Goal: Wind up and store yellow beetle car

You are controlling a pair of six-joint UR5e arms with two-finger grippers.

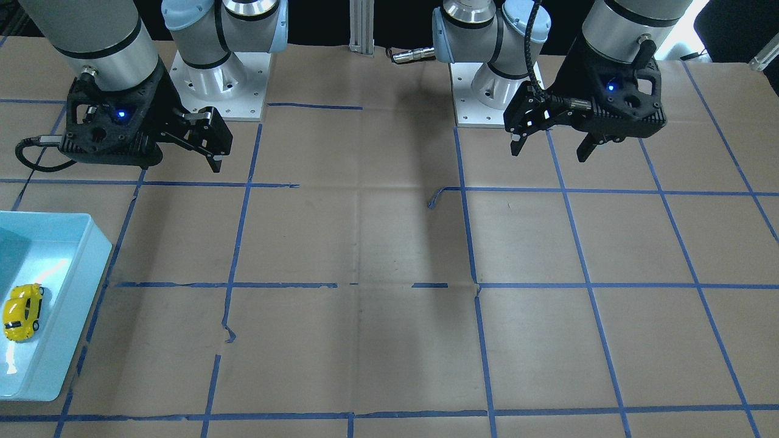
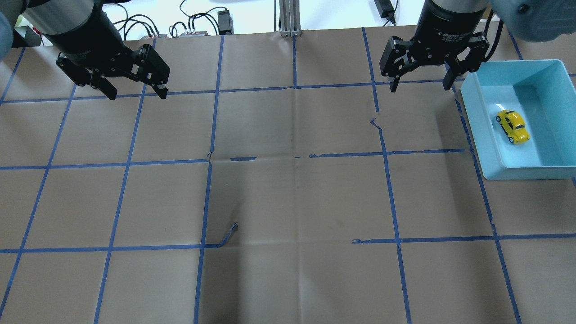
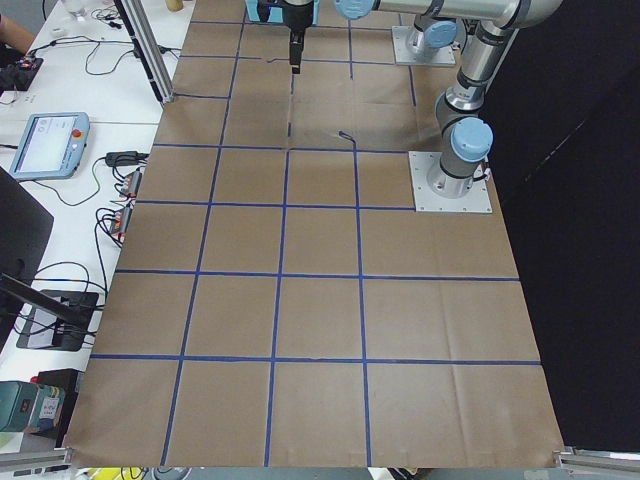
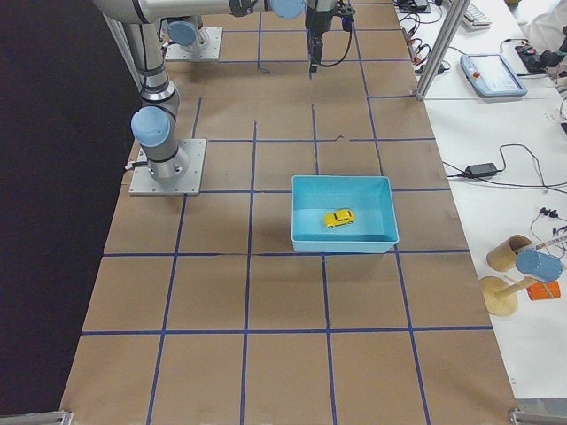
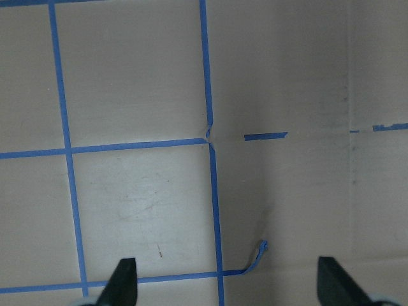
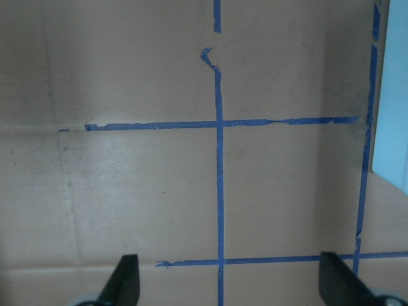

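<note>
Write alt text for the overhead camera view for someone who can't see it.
A yellow beetle car lies inside a light blue bin at the right edge of a brown table gridded with blue tape. The left pincer at upper left and the right pincer at upper right, beside the bin, both hang open and empty.

The overhead view sits above the robot's side, looking forward and down across the desk [image 2: 288,202]. The front-facing view looks steeply down from the opposite edge toward the arm bases [image 1: 216,79]; both share the taped middle and the blue bin [image 2: 526,173]. The two side views look along the desk from its ends, far off. Each wrist view hangs close over the desk, fingers [image 5: 125,280] at its bottom edge.
</note>
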